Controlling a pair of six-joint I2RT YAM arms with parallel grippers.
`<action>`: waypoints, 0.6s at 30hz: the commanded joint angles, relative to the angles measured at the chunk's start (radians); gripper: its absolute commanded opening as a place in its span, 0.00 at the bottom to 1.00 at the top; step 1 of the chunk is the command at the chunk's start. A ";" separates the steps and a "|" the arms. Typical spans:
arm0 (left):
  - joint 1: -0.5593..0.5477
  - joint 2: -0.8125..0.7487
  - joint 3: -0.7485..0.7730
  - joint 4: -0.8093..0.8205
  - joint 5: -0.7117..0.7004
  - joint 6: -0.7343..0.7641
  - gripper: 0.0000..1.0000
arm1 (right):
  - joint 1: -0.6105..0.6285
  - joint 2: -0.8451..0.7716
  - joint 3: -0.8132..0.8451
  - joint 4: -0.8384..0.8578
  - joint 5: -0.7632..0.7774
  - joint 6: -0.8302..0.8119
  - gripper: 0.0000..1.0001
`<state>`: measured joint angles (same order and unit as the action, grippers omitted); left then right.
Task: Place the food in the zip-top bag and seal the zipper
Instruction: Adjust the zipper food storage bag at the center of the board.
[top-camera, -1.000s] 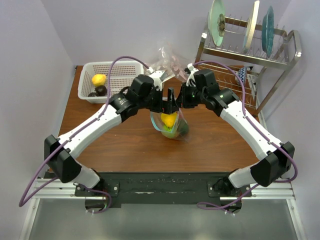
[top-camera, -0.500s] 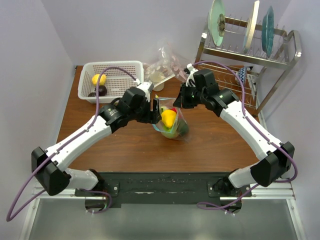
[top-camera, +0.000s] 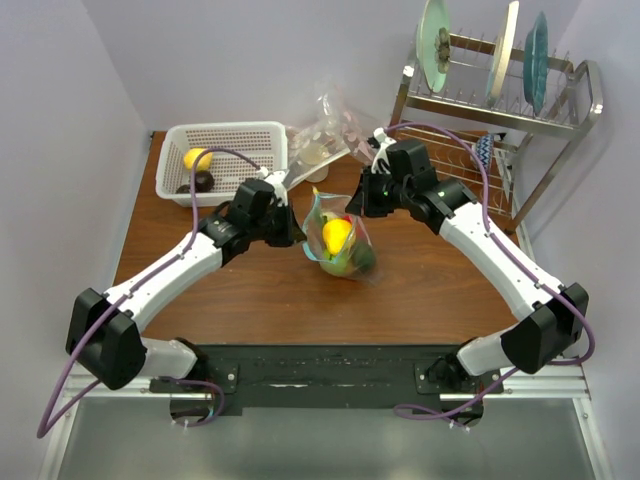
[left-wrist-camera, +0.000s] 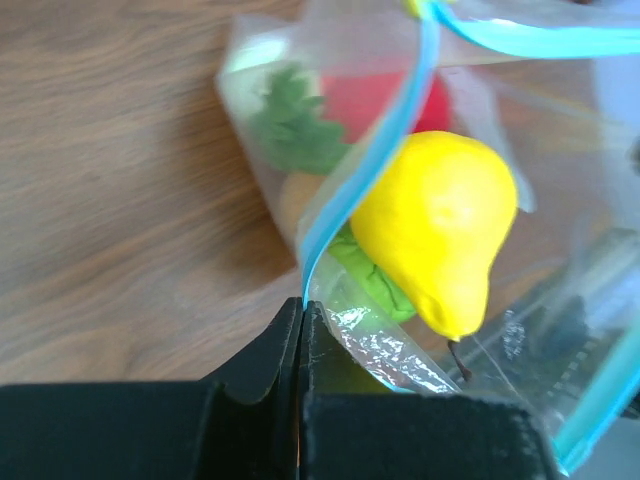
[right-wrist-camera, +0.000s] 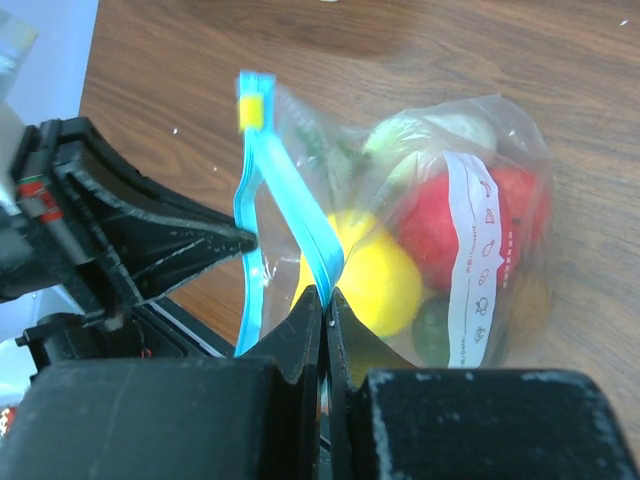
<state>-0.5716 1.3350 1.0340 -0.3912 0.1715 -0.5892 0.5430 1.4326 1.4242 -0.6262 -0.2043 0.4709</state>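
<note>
The zip-top bag (top-camera: 340, 245) stands on the table with its mouth up. It holds food: a yellow pear (left-wrist-camera: 440, 225), a red piece (left-wrist-camera: 385, 100) and green pieces (left-wrist-camera: 295, 125). My left gripper (left-wrist-camera: 302, 305) is shut on the left end of the light-blue zipper (left-wrist-camera: 370, 150). My right gripper (right-wrist-camera: 325, 295) is shut on the zipper (right-wrist-camera: 290, 200) at the other side, and a yellow slider tab (right-wrist-camera: 250, 108) sits at the strip's far end. Between the two grips the zipper gapes open. In the top view the left gripper (top-camera: 299, 231) and right gripper (top-camera: 357, 210) flank the bag.
A white mesh basket (top-camera: 225, 128) at the back left holds a yellow fruit (top-camera: 197, 158) and a dark one (top-camera: 203, 181). Crumpled clear bags (top-camera: 325, 130) lie behind the zip-top bag. A metal dish rack (top-camera: 500, 105) with plates stands at the back right.
My left gripper has drawn back leftward from over the bag's mouth and closed on the left end of the zipper. The right gripper has kept its grip in place.
</note>
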 joint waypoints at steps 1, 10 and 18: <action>0.001 -0.011 0.038 0.112 0.114 0.006 0.00 | 0.003 -0.040 -0.008 0.020 -0.001 -0.008 0.00; 0.003 -0.040 0.337 -0.090 0.206 0.032 0.00 | 0.003 -0.043 0.001 -0.006 0.049 -0.037 0.00; 0.018 -0.054 0.302 -0.118 0.187 0.049 0.00 | 0.002 -0.041 0.199 -0.092 0.080 -0.061 0.00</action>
<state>-0.5678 1.3010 1.3708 -0.4953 0.3256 -0.5636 0.5430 1.4315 1.4685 -0.6914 -0.1562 0.4427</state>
